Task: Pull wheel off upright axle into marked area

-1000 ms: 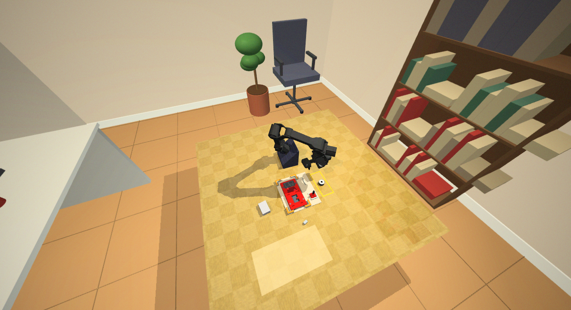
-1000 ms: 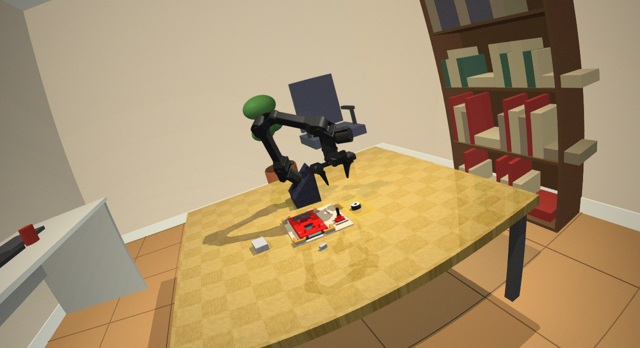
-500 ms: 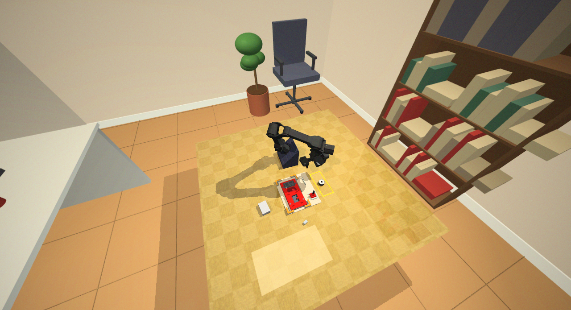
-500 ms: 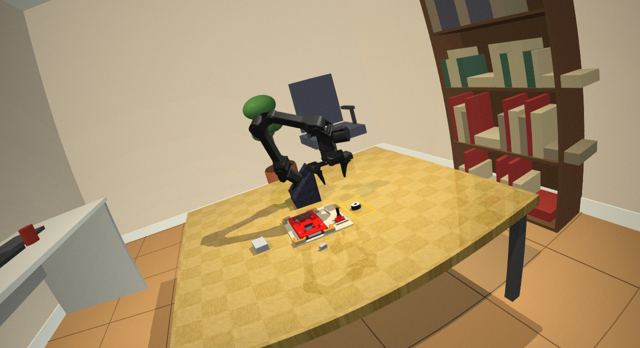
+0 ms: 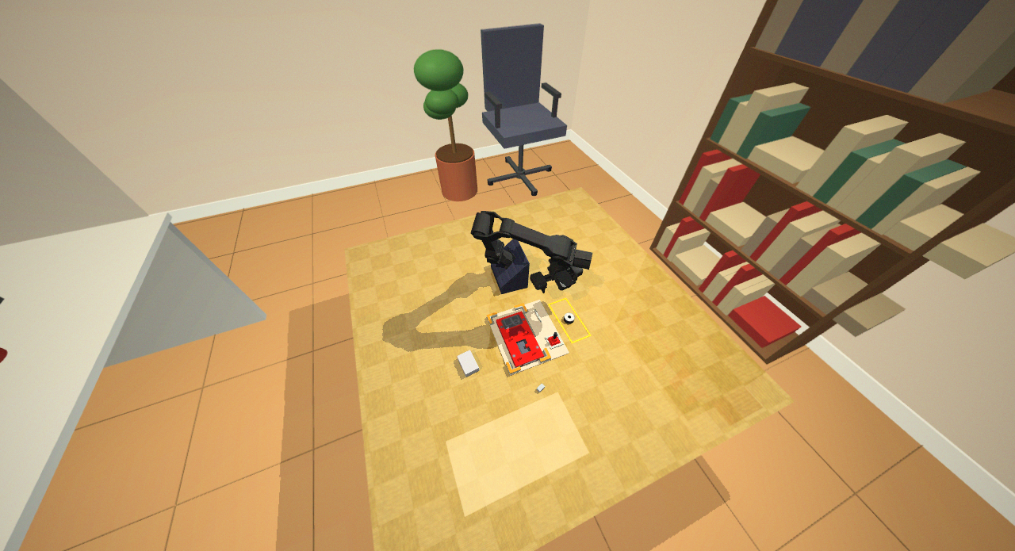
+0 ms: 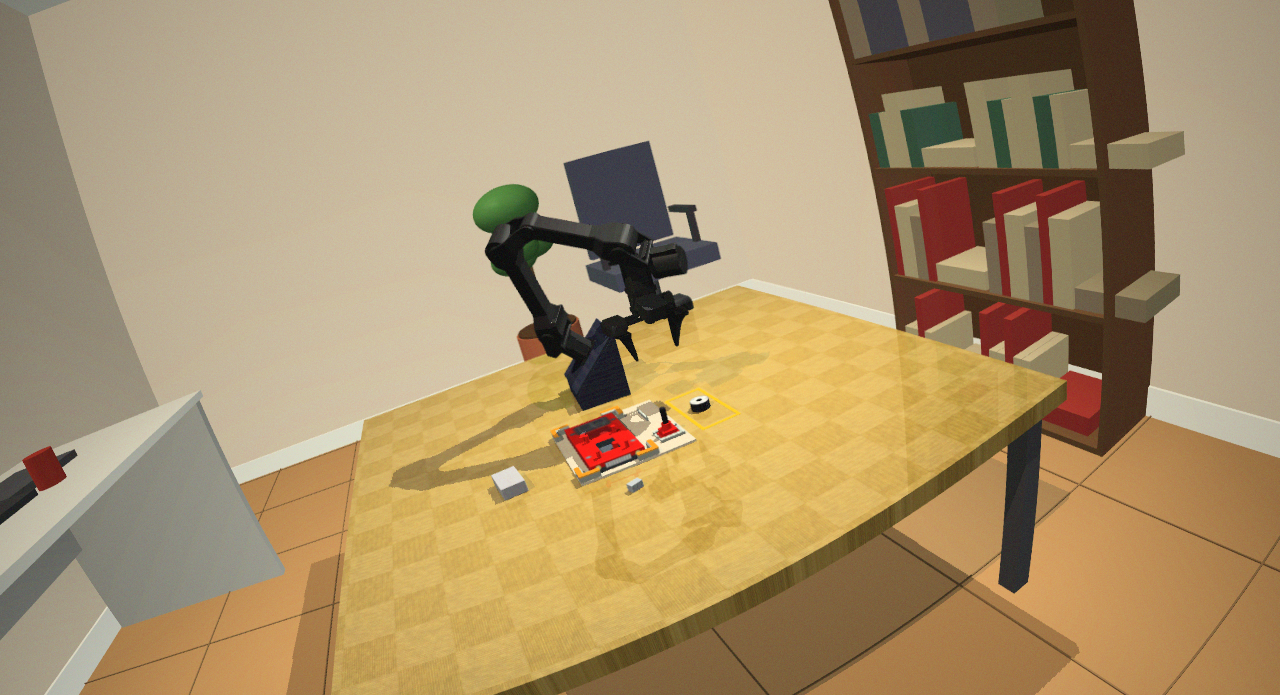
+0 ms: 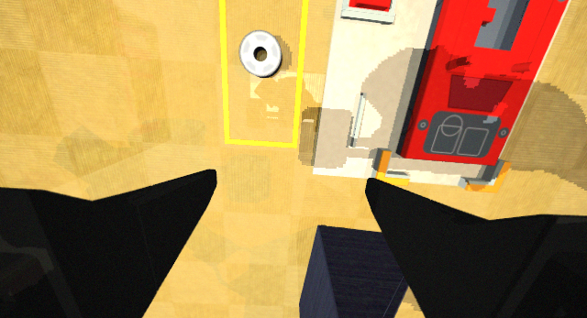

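We see the wheel [image 7: 260, 53] lying flat inside the yellow marked area [image 7: 226, 80]. Our gripper [image 6: 651, 330] hangs above the table [image 6: 805, 440], fingers spread wide and holding nothing.

I see the wheel [image 7: 260, 53], white-faced with a dark rim and centre hole, lying flat inside the yellow-outlined marked area [image 7: 225, 80], off the upright black axle [image 6: 664, 414], toward the worktop's [image 6: 805, 476] far edge.
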Tool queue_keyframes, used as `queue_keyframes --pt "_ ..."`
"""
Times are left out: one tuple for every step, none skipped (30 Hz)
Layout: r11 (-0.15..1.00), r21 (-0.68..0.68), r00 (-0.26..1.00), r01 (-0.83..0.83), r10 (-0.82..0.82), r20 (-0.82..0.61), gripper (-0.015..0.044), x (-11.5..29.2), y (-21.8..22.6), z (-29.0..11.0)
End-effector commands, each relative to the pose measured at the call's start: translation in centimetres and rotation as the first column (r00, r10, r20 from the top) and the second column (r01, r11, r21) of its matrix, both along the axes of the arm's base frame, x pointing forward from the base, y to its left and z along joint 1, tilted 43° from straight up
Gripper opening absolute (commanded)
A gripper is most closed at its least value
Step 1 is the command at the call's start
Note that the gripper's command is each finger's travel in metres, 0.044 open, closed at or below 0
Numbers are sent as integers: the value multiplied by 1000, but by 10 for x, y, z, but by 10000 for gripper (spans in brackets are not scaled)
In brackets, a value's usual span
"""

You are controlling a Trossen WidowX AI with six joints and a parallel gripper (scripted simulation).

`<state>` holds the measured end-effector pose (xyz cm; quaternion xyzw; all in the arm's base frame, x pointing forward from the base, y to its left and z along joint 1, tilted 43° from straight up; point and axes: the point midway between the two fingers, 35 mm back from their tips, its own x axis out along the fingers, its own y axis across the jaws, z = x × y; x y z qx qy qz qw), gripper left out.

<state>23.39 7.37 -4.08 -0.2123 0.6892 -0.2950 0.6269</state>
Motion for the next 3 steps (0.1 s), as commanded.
queue_keyframes --pt "1000 2 1000 6 -6 3 440 -1 0 1" --pt "1000 2 1000 6 -6 3 440 -1 0 1" --pt "1000 2 1000 6 -6 3 440 -1 0 1"
